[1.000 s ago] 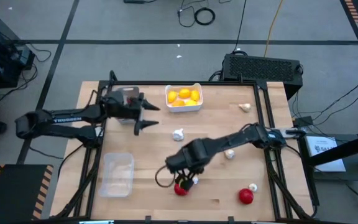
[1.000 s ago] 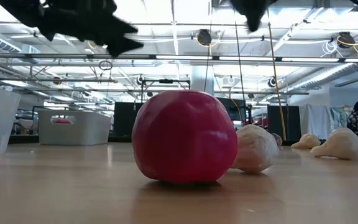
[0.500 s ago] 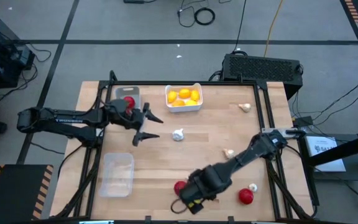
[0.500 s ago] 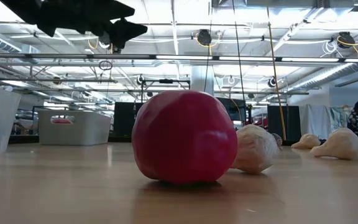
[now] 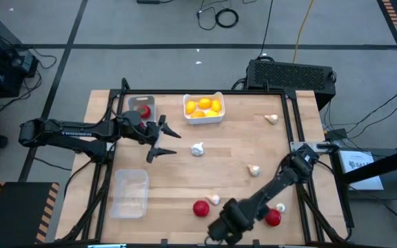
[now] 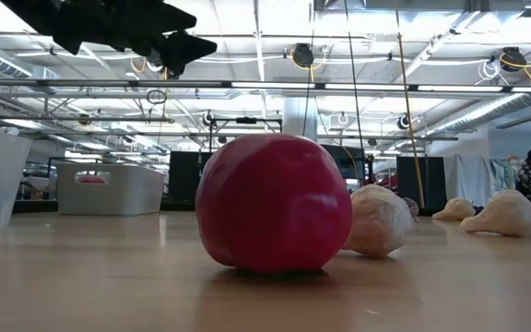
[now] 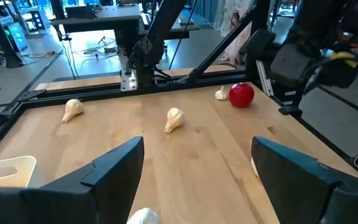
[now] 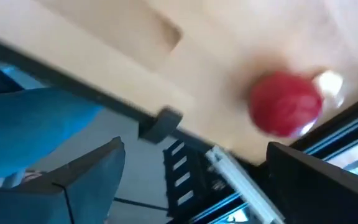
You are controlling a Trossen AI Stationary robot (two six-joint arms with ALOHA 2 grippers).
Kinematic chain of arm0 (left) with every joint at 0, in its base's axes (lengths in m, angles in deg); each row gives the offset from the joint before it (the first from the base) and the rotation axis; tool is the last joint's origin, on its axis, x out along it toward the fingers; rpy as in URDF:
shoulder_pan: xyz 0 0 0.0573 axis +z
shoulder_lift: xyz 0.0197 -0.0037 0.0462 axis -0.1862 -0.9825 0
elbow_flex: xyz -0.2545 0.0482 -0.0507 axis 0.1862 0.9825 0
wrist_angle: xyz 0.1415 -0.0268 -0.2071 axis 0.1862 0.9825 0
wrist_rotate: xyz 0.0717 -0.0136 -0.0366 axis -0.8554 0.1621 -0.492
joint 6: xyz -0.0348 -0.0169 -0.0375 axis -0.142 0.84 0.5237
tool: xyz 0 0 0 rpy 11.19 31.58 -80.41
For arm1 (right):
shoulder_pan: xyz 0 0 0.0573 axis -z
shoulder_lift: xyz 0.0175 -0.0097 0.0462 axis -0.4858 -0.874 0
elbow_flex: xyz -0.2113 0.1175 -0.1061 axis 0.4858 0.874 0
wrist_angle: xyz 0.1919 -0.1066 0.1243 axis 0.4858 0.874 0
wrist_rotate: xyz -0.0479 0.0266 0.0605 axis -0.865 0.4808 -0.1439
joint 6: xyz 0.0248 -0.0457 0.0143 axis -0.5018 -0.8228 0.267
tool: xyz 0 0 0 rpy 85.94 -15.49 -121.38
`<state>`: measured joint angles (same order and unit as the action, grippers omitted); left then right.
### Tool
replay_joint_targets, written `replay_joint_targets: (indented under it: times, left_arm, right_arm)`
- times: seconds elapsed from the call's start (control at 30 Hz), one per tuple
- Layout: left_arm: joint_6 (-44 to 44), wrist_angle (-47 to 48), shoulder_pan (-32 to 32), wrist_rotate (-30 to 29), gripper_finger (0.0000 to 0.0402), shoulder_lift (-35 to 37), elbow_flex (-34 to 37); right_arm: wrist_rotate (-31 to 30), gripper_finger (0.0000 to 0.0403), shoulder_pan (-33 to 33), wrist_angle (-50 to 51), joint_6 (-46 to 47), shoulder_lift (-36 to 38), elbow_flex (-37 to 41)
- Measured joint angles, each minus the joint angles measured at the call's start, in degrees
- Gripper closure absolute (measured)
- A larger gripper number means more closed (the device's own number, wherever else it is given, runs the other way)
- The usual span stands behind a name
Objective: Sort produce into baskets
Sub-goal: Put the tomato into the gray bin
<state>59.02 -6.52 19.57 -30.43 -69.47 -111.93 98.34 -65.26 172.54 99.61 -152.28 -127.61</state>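
Reaching low over your table's front edge, the right gripper (image 5: pixel 220 231) gapes empty beside a round tomato (image 5: pixel 200 208); left gripper (image 5: pixel 164 140) wide.

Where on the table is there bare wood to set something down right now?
Bare wood lies right of the white basket, up to a garlic bulb, and between the clear basket and a tomato. The near right is crowded: tomatoes, garlic and the open right gripper. The open left gripper hovers mid-left.

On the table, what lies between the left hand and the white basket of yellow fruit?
Nothing: in the high view, only bare wood lies between the open left hand and the white basket. The nearest loose item, a garlic bulb, sits off that line.
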Motion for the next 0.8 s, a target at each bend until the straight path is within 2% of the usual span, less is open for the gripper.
replay_joint_targets:
  times: [0.2,0.37,0.53,0.63,0.7,0.8]
  left_arm:
    - [-1.2,1.5,0.0,0.0,0.0096,0.0,0.0]
    - [-1.5,2.4,0.0,0.0,0.0096,0.0,0.0]
    - [-2.9,2.6,0.0,0.0,0.0096,0.0,0.0]
    - [-3.1,2.7,0.1,-0.1,0.0096,0.0,0.0]
    - [-3.1,2.7,0.2,-0.1,0.0096,0.0,0.0]
    - [-4.4,2.7,0.2,-0.2,0.0096,0.0,0.0]
  right_arm:
    - [1.0,0.0025,2.5,0.0,-11.7,1.5,4.5]
    - [-0.9,0.0025,4.9,-0.2,-15.0,7.9,11.9]
    - [-1.3,0.0025,4.9,-3.7,-6.3,20.2,23.9]
    - [-1.6,0.0025,3.8,-11.4,2.6,26.9,31.3]
    - [-1.7,0.0025,2.8,-16.5,7.6,30.1,35.0]
    - [-1.7,0.0025,1.5,-18.4,12.2,32.6,37.7]
